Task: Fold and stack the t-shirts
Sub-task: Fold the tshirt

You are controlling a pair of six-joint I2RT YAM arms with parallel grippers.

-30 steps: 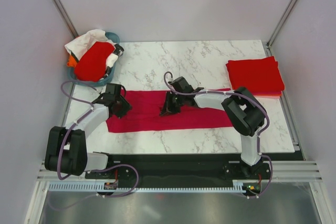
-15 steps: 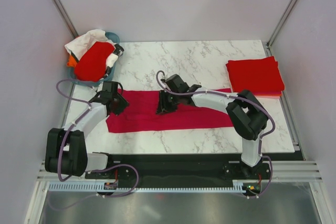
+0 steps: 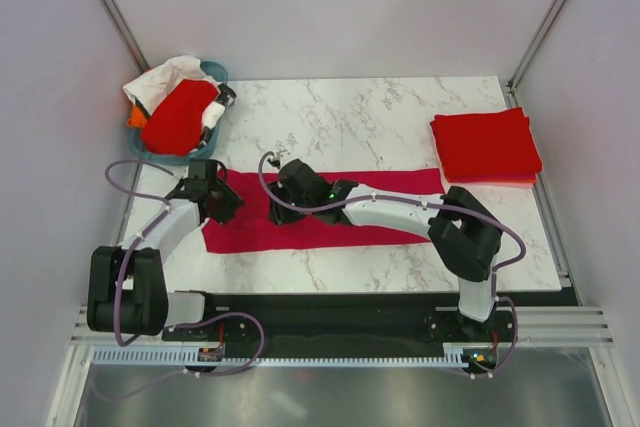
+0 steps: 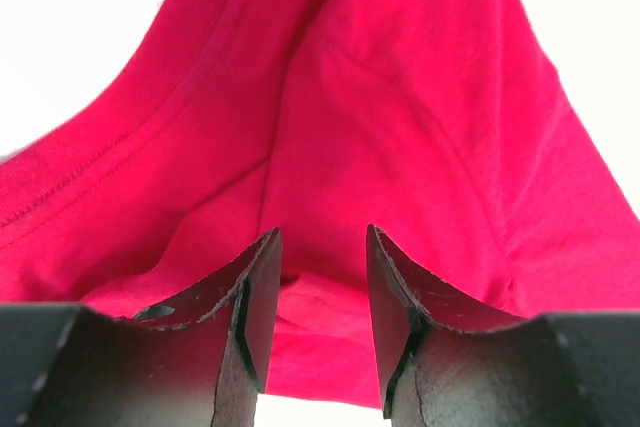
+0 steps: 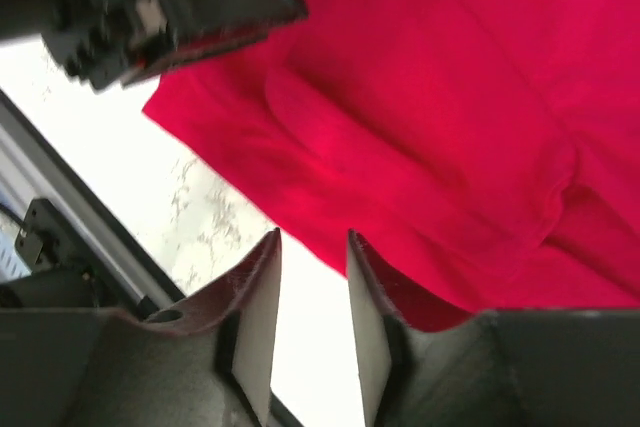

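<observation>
Standing apart with a clear gap, the left fingers (image 4: 255, 297) framed a soft ridge of the crimson-pink shirt (image 4: 400, 127) without visibly pinching it. The right fingers (image 5: 258, 317) were likewise spread, bare counter (image 5: 215, 212) showing between them just off the shirt's edge. From above, that shirt (image 3: 250, 232) lay as 1 long band across the near counter, left fingers at its left end, right fingers reaching in close by. Thin cotton like this would probably be light, limp and prone to sag or unfold, so a pinch at a corner or along the folded edge, through all layers, seemed the safest hold. The right arm (image 3: 400, 209) itself was held in the air above the band. A stack of red shirts (image 3: 485, 145) waited at the right edge; a teal basket (image 3: 215, 72) with 1 more red shirt (image 3: 178, 115) and a white cloth (image 3: 165, 75) sat at the far left corner.
</observation>
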